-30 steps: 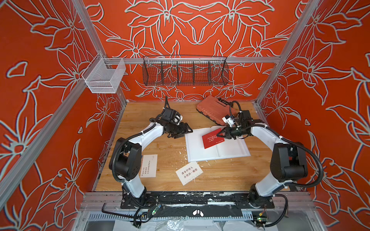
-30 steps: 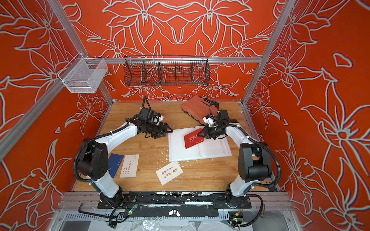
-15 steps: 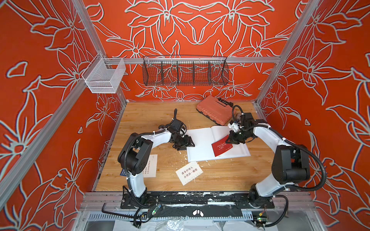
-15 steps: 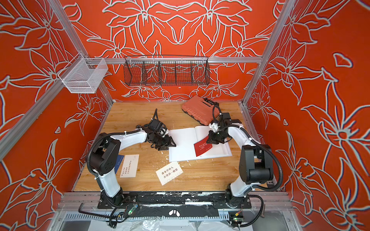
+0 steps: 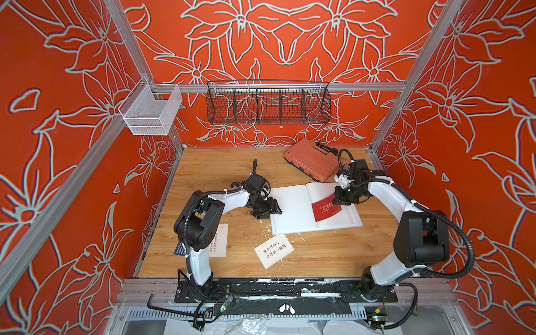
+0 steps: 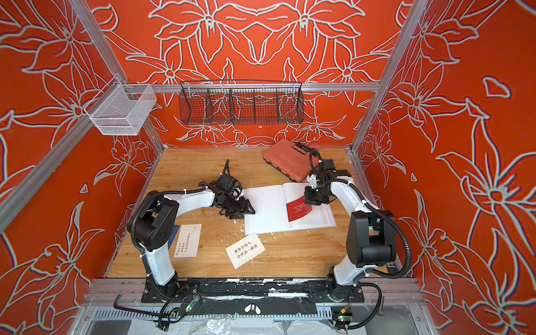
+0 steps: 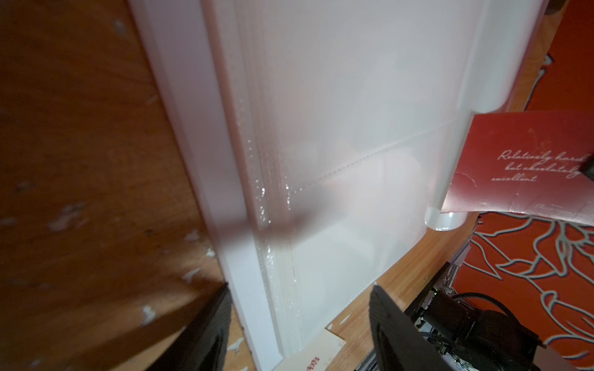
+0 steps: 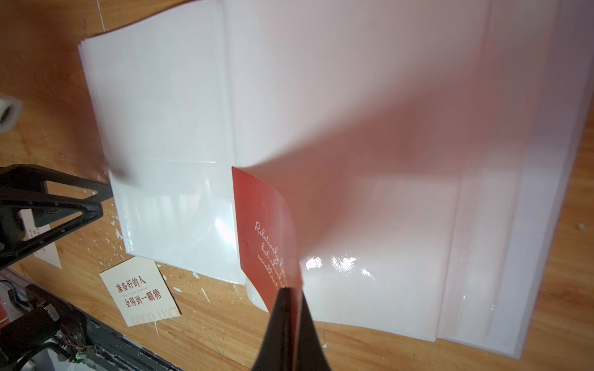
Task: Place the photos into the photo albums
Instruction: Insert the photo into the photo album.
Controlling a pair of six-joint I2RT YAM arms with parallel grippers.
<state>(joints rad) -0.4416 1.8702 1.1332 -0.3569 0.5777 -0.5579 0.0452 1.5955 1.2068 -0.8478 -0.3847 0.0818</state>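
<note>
The photo album [image 5: 290, 208] [image 6: 265, 208] lies open on the wooden table, with white sleeve pages. My right gripper [image 5: 338, 200] [image 8: 291, 294] is shut on one corner of the dark red photo [image 5: 326, 207] [image 8: 263, 225]. That photo bends down onto the right-hand page beside the spine. My left gripper [image 5: 274, 210] [image 7: 299, 321] is open, its fingers straddling the album's [image 7: 353, 112] left edge near the front corner. A white photo [image 5: 274, 251] lies in front of the album. Another white photo [image 6: 188, 240] and a navy one [image 6: 173, 236] lie by the left arm's base.
An orange ribbed case [image 5: 311, 159] sits at the back right, just behind the right wrist. A black wire basket [image 5: 268, 104] hangs on the back rail and a white mesh basket [image 5: 150, 113] on the left rail. White flecks dot the wood around the album.
The right gripper has carried the red photo from above the album's middle down onto the right-hand page. The left gripper has come from the back left to the album's left edge.
</note>
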